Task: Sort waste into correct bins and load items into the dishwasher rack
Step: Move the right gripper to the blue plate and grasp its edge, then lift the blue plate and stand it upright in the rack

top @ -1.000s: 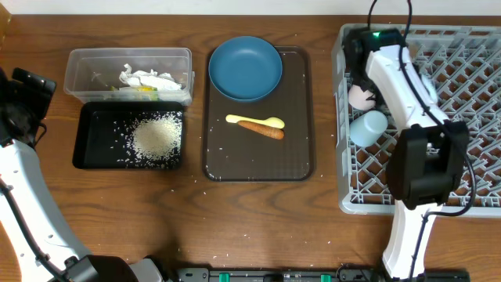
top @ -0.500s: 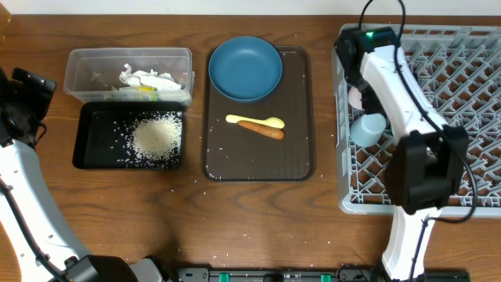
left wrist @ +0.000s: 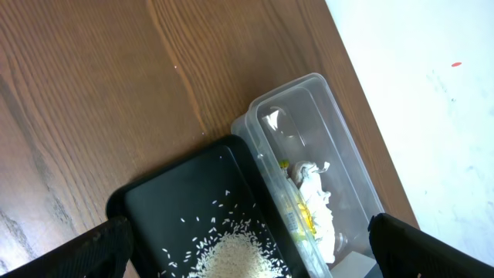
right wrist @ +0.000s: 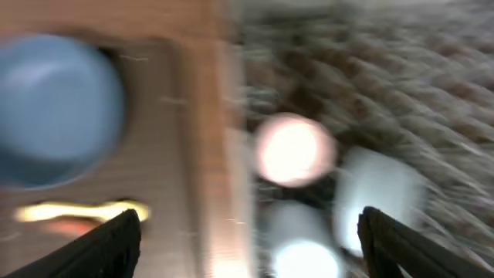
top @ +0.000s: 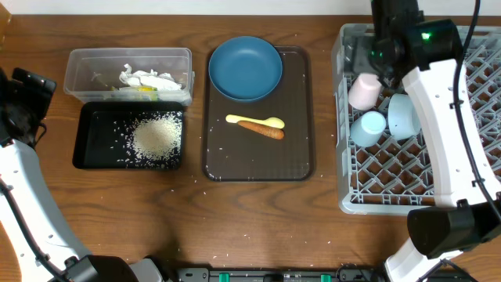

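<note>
Overhead view: the pink cup [top: 365, 91] now lies free at the left edge of the dishwasher rack [top: 407, 196], just beside the pale blue cup [top: 369, 127] and pale bowl [top: 402, 115]. A second ago the right arm lay low over it. The right end effector [right wrist: 251, 232] has since spread its fingers, empty, and lifted clear, so we judge that cup loaded. The dark blue plate [top: 245, 68], the yellow spoon [top: 254, 121] and the orange food piece [top: 262, 129] wait on the brown serving tray [top: 258, 160]. The left end effector [left wrist: 247, 239] hangs spread and empty over the black tray [left wrist: 170, 208] and clear tub [left wrist: 309, 116].
</note>
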Controlling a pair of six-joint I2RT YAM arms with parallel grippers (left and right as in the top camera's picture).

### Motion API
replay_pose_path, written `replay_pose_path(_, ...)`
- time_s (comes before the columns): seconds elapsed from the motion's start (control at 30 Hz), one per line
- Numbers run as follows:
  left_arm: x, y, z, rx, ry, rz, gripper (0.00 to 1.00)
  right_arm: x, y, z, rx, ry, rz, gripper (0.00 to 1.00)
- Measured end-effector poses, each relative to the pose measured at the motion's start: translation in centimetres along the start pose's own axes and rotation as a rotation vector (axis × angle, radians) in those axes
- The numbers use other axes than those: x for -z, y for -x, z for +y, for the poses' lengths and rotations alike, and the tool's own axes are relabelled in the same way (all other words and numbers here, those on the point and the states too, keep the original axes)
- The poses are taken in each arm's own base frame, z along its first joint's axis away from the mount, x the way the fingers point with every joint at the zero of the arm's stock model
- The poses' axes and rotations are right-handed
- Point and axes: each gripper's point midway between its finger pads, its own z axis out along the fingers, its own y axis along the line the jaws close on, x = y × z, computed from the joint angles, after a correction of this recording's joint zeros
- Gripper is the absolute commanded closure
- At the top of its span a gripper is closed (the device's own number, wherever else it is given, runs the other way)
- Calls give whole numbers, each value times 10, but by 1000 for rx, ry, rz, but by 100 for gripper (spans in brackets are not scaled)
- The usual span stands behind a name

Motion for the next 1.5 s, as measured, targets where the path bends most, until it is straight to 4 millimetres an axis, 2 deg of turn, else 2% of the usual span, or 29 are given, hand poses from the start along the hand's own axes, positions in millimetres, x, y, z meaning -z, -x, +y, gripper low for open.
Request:
replay_pose_path(0.07, 0, 0, 0, 0, 0, 0, 0, -4, 13, 29, 19, 103, -51, 13)
replay_pose_path(0.17, 0, 0, 0, 0, 0, 0, 0, -16, 15, 68, 58, 194, -69, 21)
replay_pose_path(0.27, 0, 0, 0, 0, 0, 0, 0, -43, 8, 100, 70, 231, -52, 24)
replay_pose_path(0.33, 0, 0, 0, 0, 0, 0, 0, -70, -3, 116, 66, 231, -15, 27)
replay_pose_path(0.37, 0, 0, 0, 0, 0, 0, 0, -90, -12, 122, 56, 224, 17, 28)
replay_pose_path(0.53, 0, 0, 0, 0, 0, 0, 0, -182, -51, 123, -22, 156, 145, 34)
replay_pose_path(0.63, 0, 0, 0, 0, 0, 0, 0, -228, -76, 118, -61, 124, 208, 41)
replay_pose_path(0.73, 0, 0, 0, 0, 0, 0, 0, -257, -95, 116, -90, 113, 251, 53)
replay_pose_path(0.83, 0, 0, 0, 0, 0, 0, 0, -258, -92, 120, -115, 127, 243, 69)
replay_pose_path(1.03, 0, 0, 0, 0, 0, 0, 0, -259, -95, 118, -145, 139, 269, 95)
replay_pose_path(1.1, 0, 0, 0, 0, 0, 0, 0, -258, -95, 118, -164, 153, 279, 99)
replay_pose_path(1.33, 0, 0, 0, 0, 0, 0, 0, -244, -94, 110, -145, 161, 309, 99)
replay_pose_path(1.43, 0, 0, 0, 0, 0, 0, 0, -222, -84, 103, -100, 144, 289, 99)
replay_pose_path(1.5, 0, 0, 0, 0, 0, 0, 0, -198, -70, 97, -82, 132, 255, 99)
